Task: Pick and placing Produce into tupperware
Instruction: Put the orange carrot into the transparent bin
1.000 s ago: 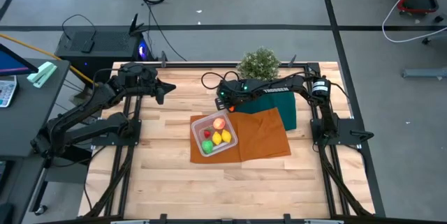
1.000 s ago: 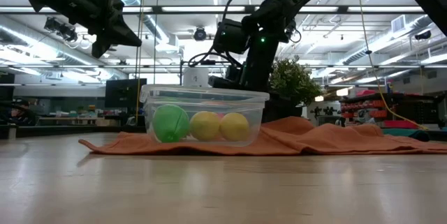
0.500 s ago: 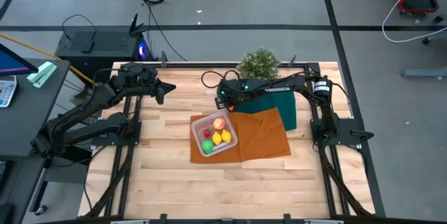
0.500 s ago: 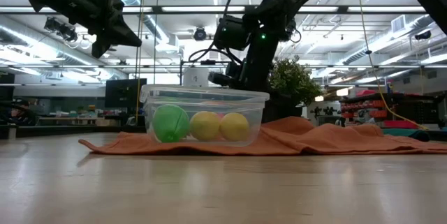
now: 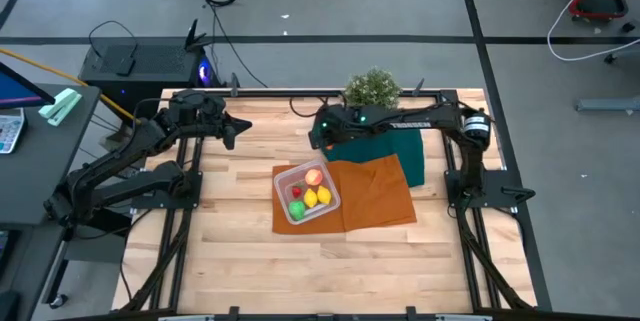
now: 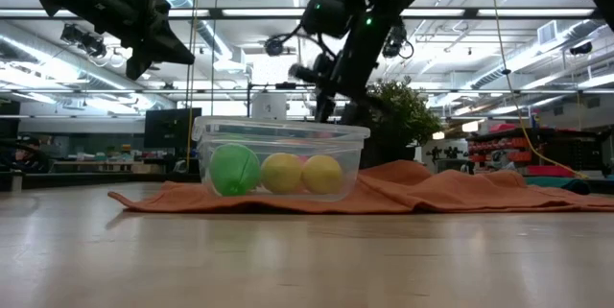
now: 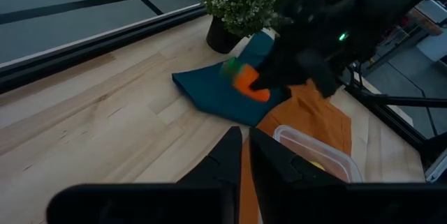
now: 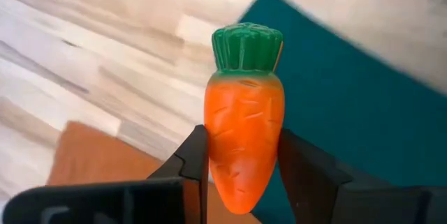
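Right wrist view: right gripper (image 8: 241, 158) clamps orange carrot (image 8: 244, 137), raised behind the tupperware (image 5: 307, 193), above dark green cloth (image 5: 385, 153). Left gripper (image 5: 240, 126) closed, empty, far from tupperware.

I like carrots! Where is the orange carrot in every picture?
High view: hidden under the right arm.
Low view: cannot make it out.
Left wrist view: carrot held over the dark green cloth.
Right wrist view: carrot fills the middle, gripped by the right pincer.
Shared landmark: potted plant.
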